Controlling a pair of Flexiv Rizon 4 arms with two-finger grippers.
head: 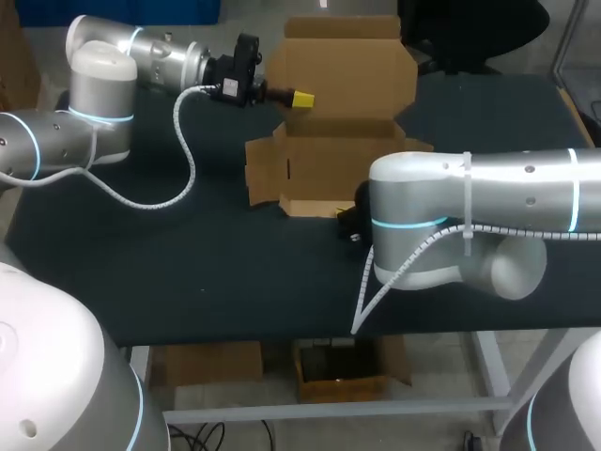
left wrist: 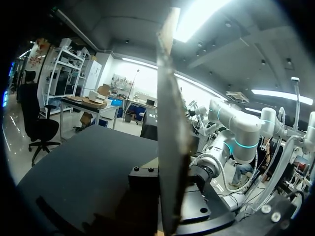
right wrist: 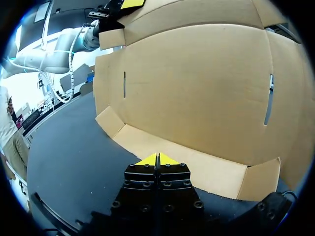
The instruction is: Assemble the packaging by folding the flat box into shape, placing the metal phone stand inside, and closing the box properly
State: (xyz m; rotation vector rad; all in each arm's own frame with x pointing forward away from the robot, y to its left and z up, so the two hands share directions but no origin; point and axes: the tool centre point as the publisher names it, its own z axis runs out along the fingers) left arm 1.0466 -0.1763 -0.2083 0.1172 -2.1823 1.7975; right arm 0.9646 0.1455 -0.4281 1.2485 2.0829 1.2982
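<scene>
The cardboard box [head: 329, 150] is plain brown on every face that I can see, and the only marks on it are two narrow slits [right wrist: 124, 84] cut in the big panel. It sits half folded towards the far side of the dark bench [head: 188, 254], with the back panel standing up and a low front flap [right wrist: 197, 167] lying flat on the bench surface. The left arm [head: 103, 85] comes in from the far left corner, and the left claw [head: 299, 98] is clenched on the left edge of the upright panel, high up. One yellow tip shows on the near face of the cardboard, and in the left wrist view the panel runs edge-on between the two black finger bodies. The right arm [head: 488, 193] lies across the near right part of the bench and covers most of its own claw from above. In the right wrist view the right claw [right wrist: 157, 158] is closed completely, its two yellow tips pressed together with nothing between them, low over the bench and just at the near edge of the front flap. A dark object [right wrist: 274, 209] lies beside the right corner of this flap, and it is part of the right claw
</scene>
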